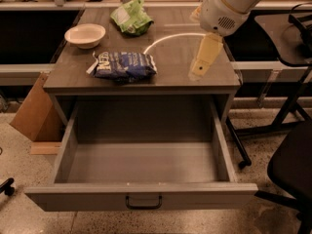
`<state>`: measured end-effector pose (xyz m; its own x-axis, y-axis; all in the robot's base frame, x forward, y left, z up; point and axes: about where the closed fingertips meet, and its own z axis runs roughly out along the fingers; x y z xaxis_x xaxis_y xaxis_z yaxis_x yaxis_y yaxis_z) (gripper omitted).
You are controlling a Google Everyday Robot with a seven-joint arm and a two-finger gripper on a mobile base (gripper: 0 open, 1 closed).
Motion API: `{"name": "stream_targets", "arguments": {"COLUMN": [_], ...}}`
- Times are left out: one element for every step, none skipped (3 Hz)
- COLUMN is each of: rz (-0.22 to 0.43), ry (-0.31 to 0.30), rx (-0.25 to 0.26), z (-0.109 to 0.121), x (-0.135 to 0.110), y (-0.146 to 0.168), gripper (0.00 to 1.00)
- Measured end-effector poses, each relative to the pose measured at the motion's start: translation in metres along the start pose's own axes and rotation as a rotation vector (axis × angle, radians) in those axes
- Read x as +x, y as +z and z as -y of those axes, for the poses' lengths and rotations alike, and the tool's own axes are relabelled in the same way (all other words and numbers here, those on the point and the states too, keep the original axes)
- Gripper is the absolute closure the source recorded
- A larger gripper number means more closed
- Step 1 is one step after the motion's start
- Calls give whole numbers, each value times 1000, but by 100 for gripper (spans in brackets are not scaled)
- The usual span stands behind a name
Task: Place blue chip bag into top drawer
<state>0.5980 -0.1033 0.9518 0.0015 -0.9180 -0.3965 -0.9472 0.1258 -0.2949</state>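
The blue chip bag (124, 65) lies crumpled on the cabinet top near its front left, white lettering up. The top drawer (141, 198) stands pulled fully open below, its inside bare, with a small dark pull handle (143, 202) centred on its front panel. My gripper (201, 68) hangs from the white arm over the right part of the cabinet top, well to the right of the bag and apart from it, holding nothing that shows.
A white bowl (85, 35) and a light green bag (130, 16) sit at the back of the cabinet top (165, 48). A cardboard box (32, 115) leans at the left. A black chair (292, 165) and table legs stand at the right.
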Motion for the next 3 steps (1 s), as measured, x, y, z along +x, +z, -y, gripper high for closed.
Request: {"name": "stream_targets", "arguments": {"rz": [31,42,43], "ry": [-26,-33,-25], "rx": [-35,-80,-109], "z": [16,23,29], "x": [-32,-63,-85], "y": [50,102,139], "gripper": [0,0,0]}}
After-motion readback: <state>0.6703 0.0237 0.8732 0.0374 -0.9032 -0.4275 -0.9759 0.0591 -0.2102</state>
